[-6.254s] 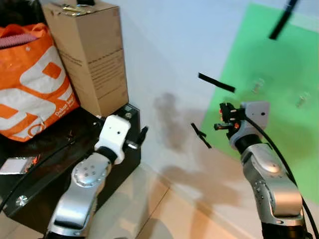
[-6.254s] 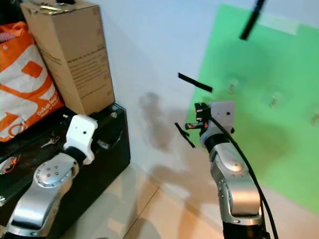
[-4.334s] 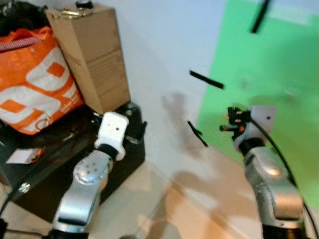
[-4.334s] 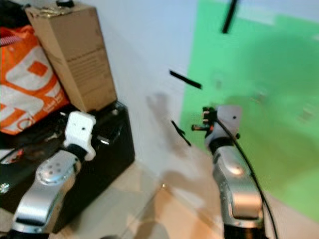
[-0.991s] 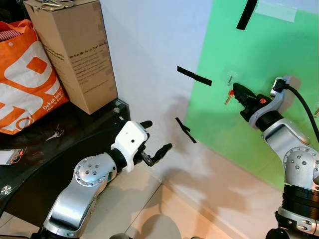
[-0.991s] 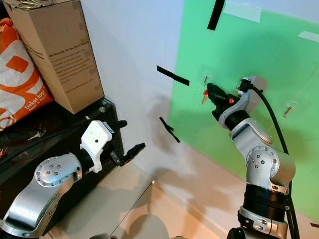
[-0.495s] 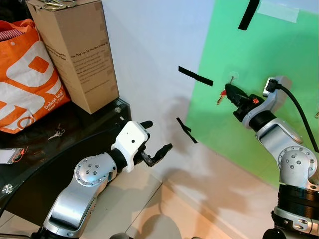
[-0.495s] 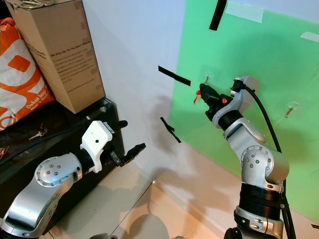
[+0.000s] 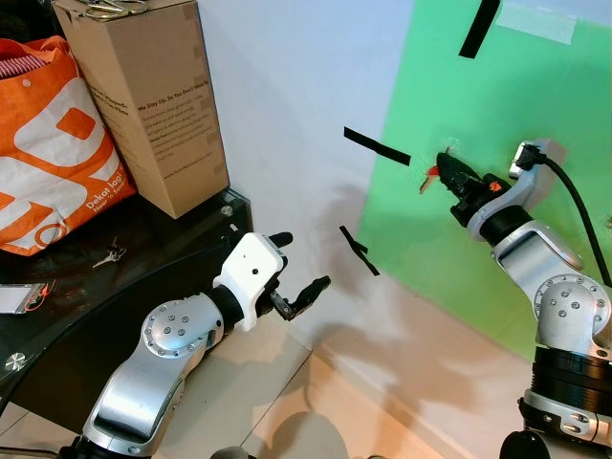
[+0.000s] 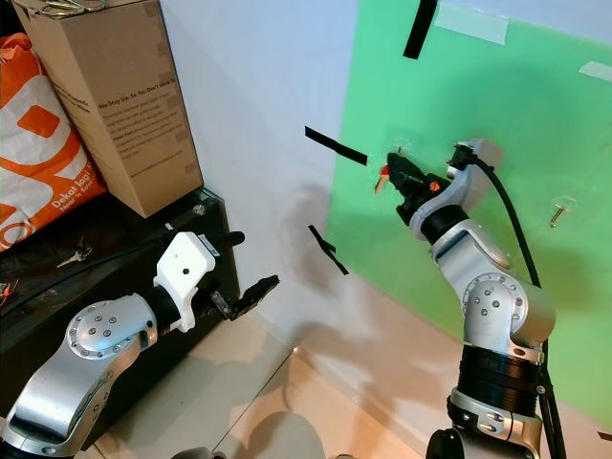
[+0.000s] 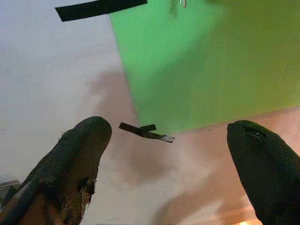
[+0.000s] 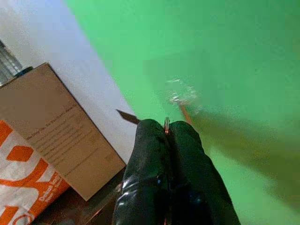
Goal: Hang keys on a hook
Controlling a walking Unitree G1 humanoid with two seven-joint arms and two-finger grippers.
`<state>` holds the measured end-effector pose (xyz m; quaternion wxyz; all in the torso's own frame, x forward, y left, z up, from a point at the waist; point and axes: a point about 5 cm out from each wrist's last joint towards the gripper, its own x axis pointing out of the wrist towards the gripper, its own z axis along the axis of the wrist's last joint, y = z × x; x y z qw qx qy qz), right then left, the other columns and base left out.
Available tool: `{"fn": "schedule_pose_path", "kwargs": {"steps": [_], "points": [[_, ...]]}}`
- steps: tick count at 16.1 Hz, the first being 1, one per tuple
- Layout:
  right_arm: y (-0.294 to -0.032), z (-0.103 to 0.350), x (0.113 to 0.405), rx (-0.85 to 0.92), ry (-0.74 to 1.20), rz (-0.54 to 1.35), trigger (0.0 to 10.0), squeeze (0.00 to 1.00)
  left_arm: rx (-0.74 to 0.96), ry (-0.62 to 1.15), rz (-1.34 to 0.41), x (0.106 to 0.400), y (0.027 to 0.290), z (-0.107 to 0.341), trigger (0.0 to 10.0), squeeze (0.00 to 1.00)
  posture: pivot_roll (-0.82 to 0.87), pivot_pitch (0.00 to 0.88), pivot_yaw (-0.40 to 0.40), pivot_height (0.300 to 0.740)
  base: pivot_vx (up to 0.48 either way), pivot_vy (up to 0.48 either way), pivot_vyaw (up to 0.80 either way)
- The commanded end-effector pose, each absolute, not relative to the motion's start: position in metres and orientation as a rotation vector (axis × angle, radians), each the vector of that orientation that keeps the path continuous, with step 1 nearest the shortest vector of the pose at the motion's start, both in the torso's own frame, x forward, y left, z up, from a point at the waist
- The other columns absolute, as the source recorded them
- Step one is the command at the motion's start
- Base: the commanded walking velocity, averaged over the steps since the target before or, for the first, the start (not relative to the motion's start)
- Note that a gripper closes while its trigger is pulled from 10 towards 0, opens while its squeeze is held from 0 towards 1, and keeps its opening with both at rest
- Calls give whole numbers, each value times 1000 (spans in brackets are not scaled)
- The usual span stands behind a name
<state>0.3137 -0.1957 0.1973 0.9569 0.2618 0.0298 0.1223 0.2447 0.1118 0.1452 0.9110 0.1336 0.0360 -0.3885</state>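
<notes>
Against the green sheet [image 9: 535, 105] on the wall, the right gripper [image 9: 448, 170] is raised to the level of a small clear hook [image 12: 183, 97], so that the keys [image 9: 426, 178] can be brought to it. The keys are pinched at the tips of the black fingers [image 12: 154, 159], which are pressed together on them; a thin metal piece is seen between the tips in the right wrist view. The red-tagged key hangs from the tips, just beside the hook, with its long axis slanted downward and away from the sheet. It is judged not yet hung. The left gripper [image 9: 298, 291] is held low and idle near the black cabinet [image 9: 105, 277], its jaws wide apart and empty.
</notes>
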Motion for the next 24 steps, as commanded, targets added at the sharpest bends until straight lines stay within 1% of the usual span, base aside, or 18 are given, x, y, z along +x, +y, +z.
{"fn": "schedule_pose_path", "kwargs": {"steps": [1,5,11,19,23,24], "points": [[-201,196,314,546,62,229,10000,0,281,65,-816,244,111,148,10000,533,15,0,-27,740,0,0,0],[-209,189,308,555,83,202,10000,0,280,67,-816,244,110,148,10000,529,11,0,-25,740,0,0,0],[-199,184,311,559,113,216,10000,0,284,69,-818,244,111,148,10000,533,16,0,-25,740,0,0,0],[-200,173,310,535,155,168,10000,0,291,65,-821,243,110,148,10000,529,14,0,-20,740,0,0,0],[-200,173,310,520,150,169,10000,0,235,20,-830,244,107,156,10000,529,14,0,-20,740,0,0,0],[-200,173,310,517,150,170,10000,0,194,-10,-842,244,104,162,10000,529,13,0,-20,740,0,0,0]]}}
